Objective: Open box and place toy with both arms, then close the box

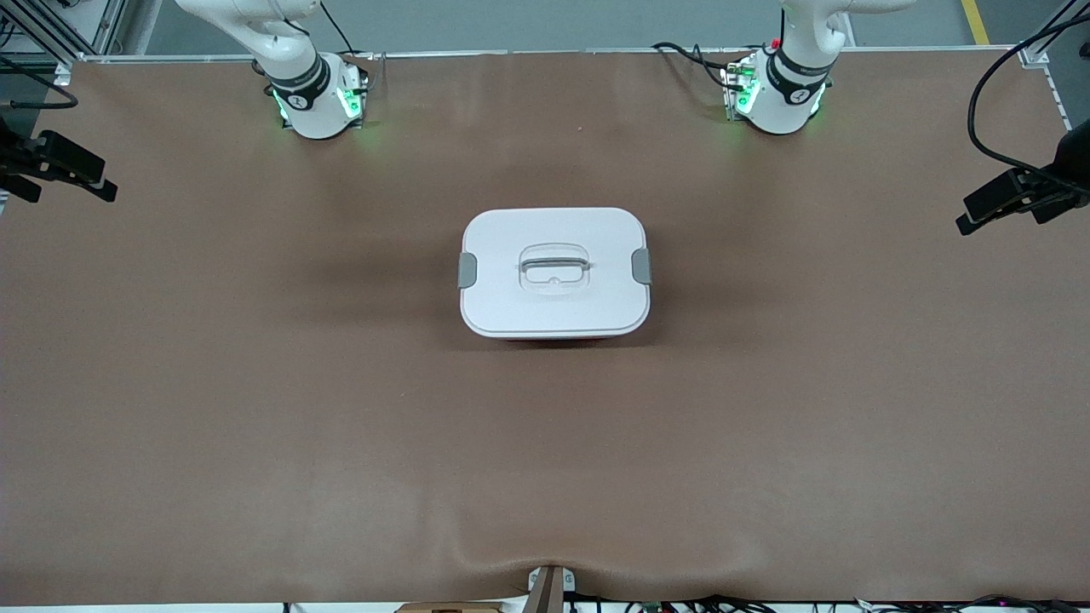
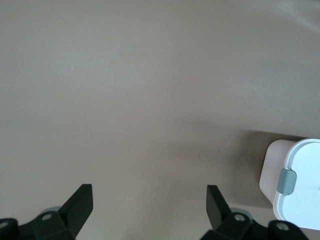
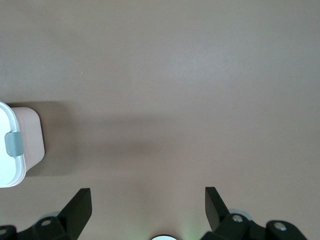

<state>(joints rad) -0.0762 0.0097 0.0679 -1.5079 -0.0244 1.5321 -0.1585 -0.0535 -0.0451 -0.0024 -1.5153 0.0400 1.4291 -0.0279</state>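
The box [image 1: 553,272] stands at the middle of the table, its white lid on, with grey side clips and a recessed centre handle. A corner of it shows in the left wrist view [image 2: 295,180] and in the right wrist view [image 3: 17,150]. The toy is out of view. My left gripper [image 2: 149,202] is open and empty, high over bare table toward the left arm's end. My right gripper [image 3: 148,202] is open and empty, high over bare table toward the right arm's end. Both arms wait high up, their hands at the side edges of the front view.
The brown table mat [image 1: 255,383] has a small bracket at its near edge. My black grippers stick in at the right arm's end [image 1: 60,166] and the left arm's end [image 1: 1018,196]. The two arm bases [image 1: 315,102] stand along the edge farthest from the front camera.
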